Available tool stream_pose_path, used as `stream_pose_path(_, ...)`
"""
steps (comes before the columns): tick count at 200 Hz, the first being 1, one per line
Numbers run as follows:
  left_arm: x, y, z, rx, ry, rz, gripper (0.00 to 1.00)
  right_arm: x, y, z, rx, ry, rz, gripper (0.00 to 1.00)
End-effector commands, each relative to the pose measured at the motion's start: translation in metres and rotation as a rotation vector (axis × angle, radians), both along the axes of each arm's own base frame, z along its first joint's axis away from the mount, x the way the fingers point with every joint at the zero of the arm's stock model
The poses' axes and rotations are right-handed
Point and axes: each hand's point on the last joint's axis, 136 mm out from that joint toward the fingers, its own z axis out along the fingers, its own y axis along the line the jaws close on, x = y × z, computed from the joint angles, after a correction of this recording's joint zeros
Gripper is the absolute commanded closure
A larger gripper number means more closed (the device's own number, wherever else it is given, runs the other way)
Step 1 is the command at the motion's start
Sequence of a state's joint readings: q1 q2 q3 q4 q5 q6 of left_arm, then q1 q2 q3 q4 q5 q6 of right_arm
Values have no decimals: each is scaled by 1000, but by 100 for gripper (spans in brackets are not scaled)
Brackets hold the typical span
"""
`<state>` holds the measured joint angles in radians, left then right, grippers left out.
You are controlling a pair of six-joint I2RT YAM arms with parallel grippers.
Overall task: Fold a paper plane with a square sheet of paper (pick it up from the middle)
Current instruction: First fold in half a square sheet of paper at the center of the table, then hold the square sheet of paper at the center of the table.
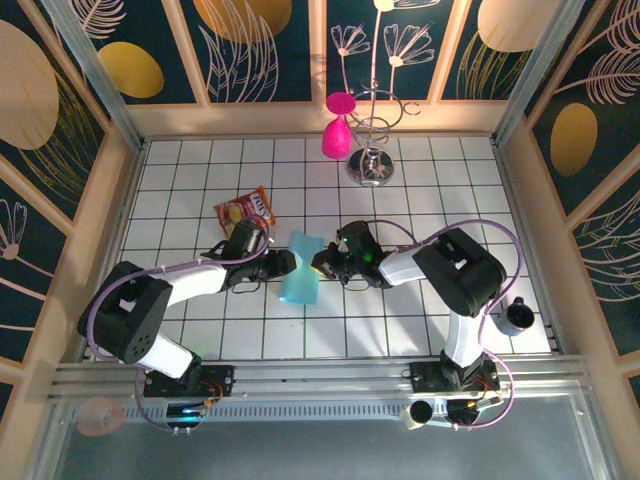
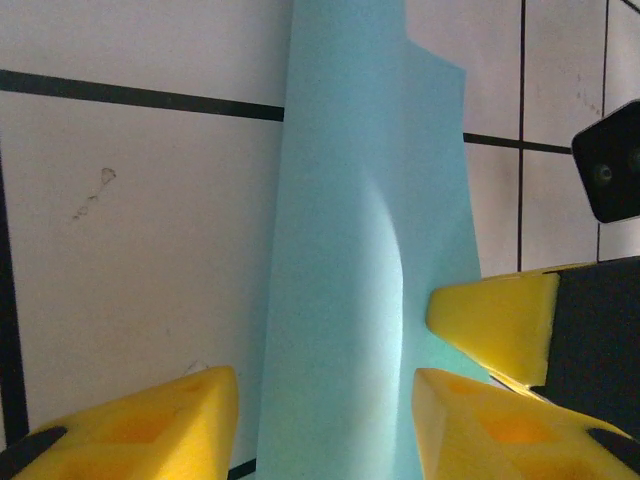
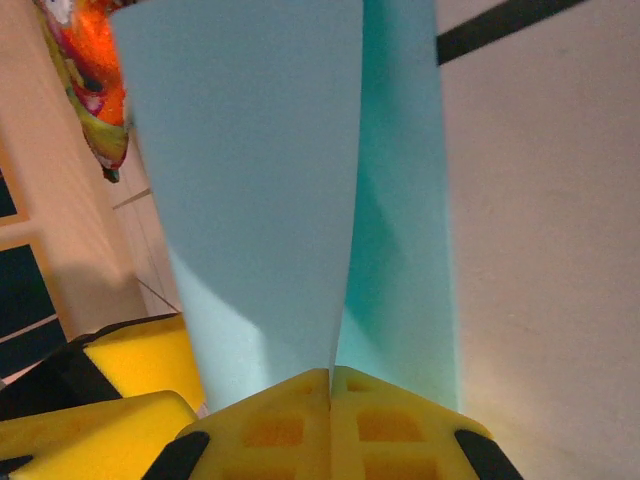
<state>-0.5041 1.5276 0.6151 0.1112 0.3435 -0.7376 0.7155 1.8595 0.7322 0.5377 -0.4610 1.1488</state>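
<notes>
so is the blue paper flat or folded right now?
Folded: in the right wrist view the light-blue paper sheet shows two layers meeting at a crease, pinched in the shut right hand.

On the white tiled bench (image 1: 450,185), the light-blue folded sheet of paper (image 1: 300,272) sits between my pincers: left pincer (image 1: 277,266) at its left edge, right pincer (image 1: 325,264) at its right. A red-and-yellow snack packet (image 1: 246,210) lies near, beyond its far-left corner.
</notes>
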Motion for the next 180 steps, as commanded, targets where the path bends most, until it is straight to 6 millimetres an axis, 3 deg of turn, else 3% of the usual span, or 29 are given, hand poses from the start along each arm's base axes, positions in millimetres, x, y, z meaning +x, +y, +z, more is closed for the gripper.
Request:
stream_pose_path(1, 0, -3, -3, 12, 16, -29, 53, 2, 5, 1, 5, 9, -8, 96)
stream_pose_path(58, -3, 0, -16, 31, 50, -18, 57, 2, 5, 0, 4, 12, -5, 94)
stream_pose_path(95, -7, 5, -30, 46, 90, 13, 58, 5, 2, 9, 1, -21, -11, 89)
stream_pose_path(134, -17, 16, -50, 105, 130, 43, 61, 15, -22, 26, -78, -98, -73, 77)
stream_pose_path(180, -36, 27, -81, 200, 171, 38, 62, 16, -49, 40, -59, -179, -142, 76)
